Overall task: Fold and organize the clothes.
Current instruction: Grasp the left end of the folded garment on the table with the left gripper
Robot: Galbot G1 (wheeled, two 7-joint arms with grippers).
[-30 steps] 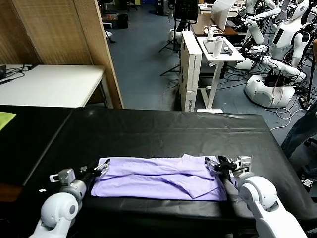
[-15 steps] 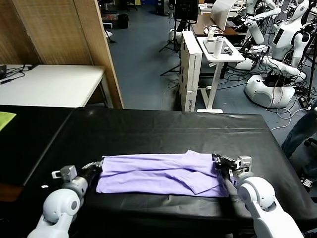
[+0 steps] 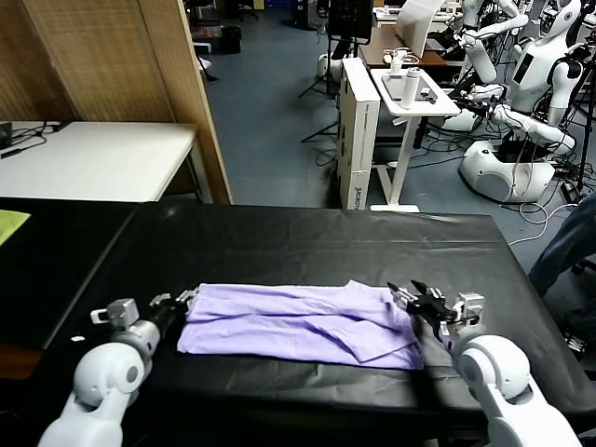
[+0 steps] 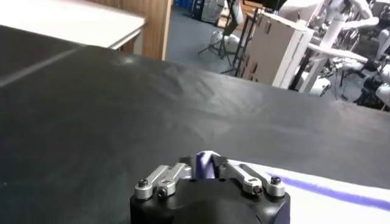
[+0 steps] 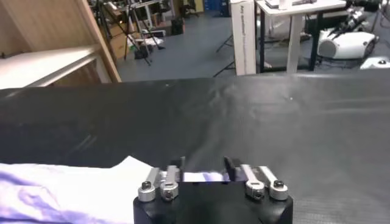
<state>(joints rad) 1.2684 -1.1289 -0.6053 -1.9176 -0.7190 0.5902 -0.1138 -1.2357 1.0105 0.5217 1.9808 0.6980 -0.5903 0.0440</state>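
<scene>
The clothes are one lavender T-shirt, folded into a long flat band across the near part of the black table. My left gripper is at the band's left end. In the left wrist view it is open, with a small raised fold of the shirt between the fingers and more of the shirt beyond. My right gripper is at the band's right end. In the right wrist view it is open over the shirt's edge, gripping nothing.
A yellow-green cloth lies at the far left edge. Behind the table stand a white table, a wooden panel and a tall cardboard box. Other robots are at the back right.
Both grippers closed on the shirt's ends and slid it slightly away from the front edge. Both have now opened and the shirt lies flat.
</scene>
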